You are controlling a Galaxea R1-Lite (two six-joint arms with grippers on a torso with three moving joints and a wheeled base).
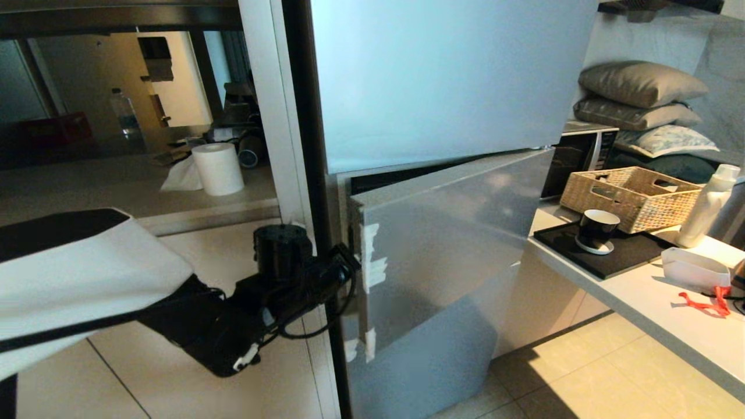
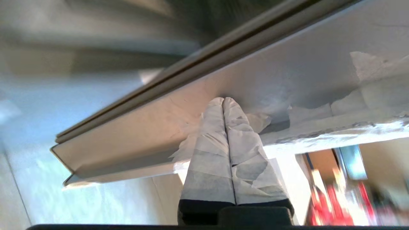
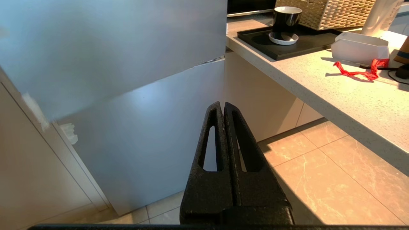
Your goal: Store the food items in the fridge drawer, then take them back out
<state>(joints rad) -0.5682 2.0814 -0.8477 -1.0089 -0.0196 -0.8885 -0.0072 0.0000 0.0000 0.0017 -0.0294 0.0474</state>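
Left hand (image 2: 223, 101), fingers pressed together, is working the lower fridge door (image 1: 442, 233) edge, frame centre; I'm prying slowly, probably ajar.

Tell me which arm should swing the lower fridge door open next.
Left. The left tool, shut, already sits at the taped edge of the ajar lower fridge door. The right tool, also shut, hangs well away from it.

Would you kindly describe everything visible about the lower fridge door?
The lower fridge door is a flat, matte silver-grey panel, metal by its look, standing ajar below the shut upper door, with a dark gap showing along its top. Torn white tape patches mark its free edge. The left gripper, fingers wrapped in white tape and pressed together, meets that edge. Its base stands above the tiled floor, beside the counter.
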